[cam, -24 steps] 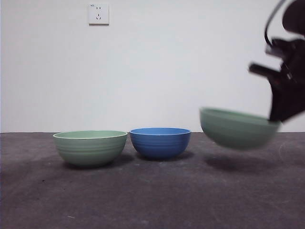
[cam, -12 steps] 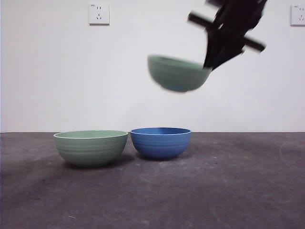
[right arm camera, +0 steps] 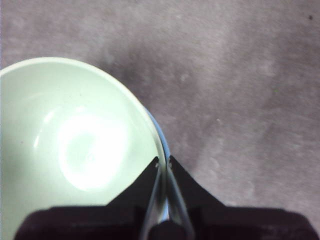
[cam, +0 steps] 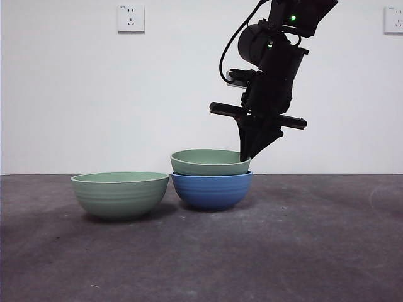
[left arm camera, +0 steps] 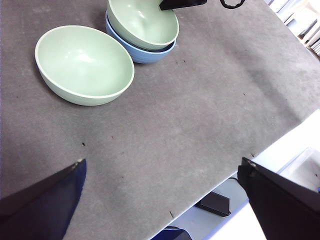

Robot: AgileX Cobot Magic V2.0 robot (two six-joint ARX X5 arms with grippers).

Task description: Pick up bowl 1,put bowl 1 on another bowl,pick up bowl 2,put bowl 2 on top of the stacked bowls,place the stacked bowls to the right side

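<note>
Bowl 1 (cam: 210, 162) has travelled from mid-air down into the blue bowl (cam: 212, 190), nested so the stack can build. The right gripper (right arm camera: 163, 164) pinches its rim, jaws apparently closed. Bowl 2 (cam: 119, 195) waits beside the blue bowl; the left gripper (left arm camera: 162, 167) hangs open, empty.

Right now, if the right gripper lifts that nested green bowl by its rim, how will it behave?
The green bowl looks rigid, so a rim pinch by the right gripper probably holds. It seems glossy, possibly slippery. Held at one edge, it may tilt.
</note>
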